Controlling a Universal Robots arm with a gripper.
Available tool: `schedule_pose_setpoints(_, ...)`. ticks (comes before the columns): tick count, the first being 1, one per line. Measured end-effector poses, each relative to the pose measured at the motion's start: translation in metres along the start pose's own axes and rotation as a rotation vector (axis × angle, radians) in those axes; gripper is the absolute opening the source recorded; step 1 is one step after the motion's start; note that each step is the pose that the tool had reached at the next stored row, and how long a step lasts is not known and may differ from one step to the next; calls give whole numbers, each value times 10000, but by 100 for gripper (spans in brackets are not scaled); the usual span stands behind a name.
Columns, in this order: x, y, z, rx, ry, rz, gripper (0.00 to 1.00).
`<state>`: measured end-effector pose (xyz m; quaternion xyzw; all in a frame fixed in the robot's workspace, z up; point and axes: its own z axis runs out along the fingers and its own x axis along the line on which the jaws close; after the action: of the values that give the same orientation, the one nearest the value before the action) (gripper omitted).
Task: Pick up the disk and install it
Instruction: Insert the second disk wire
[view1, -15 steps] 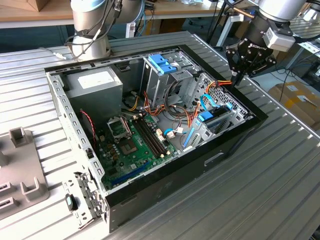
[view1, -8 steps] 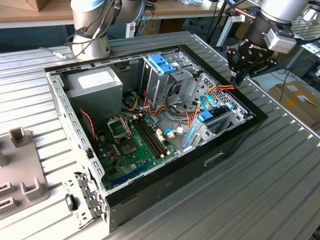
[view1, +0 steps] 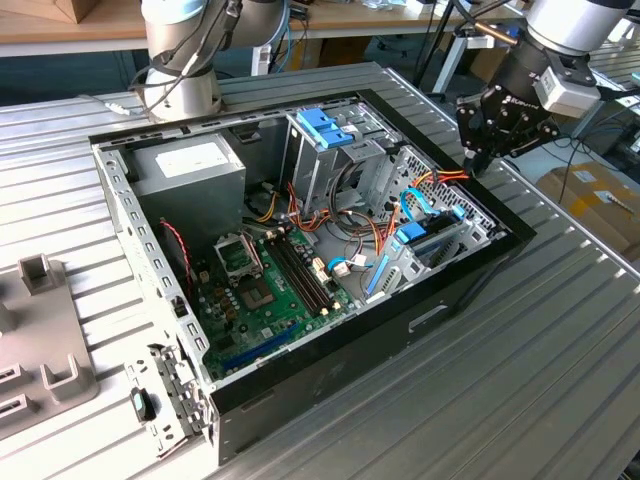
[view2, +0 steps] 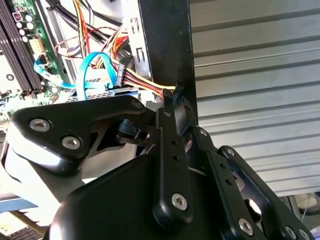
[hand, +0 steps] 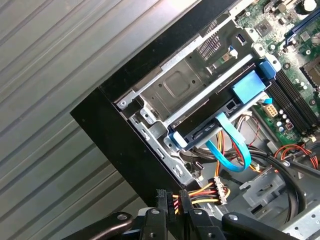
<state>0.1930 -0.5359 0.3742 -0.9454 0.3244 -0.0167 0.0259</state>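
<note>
Gripper (view1: 478, 160) closed on power cable plug (hand: 167, 200) at case (view1: 470, 275) edge, disk (hand: 220, 107) seated in bay, cabling step; needs aligned push into disk's connector.

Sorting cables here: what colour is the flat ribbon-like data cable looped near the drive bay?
Light blue; the flat looped data cable shows best in the first wrist view.

disk (hand: 210, 127) label hidden in bay | end effector (hand: 172, 205) body cut off by frame edge
</note>
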Motion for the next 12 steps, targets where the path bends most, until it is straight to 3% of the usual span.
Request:
schedule_pose_setpoints(5,3,0,14,38,-12,-458,24)
schedule_pose_setpoints(12,13,-17,38,39,-19,-556,24)
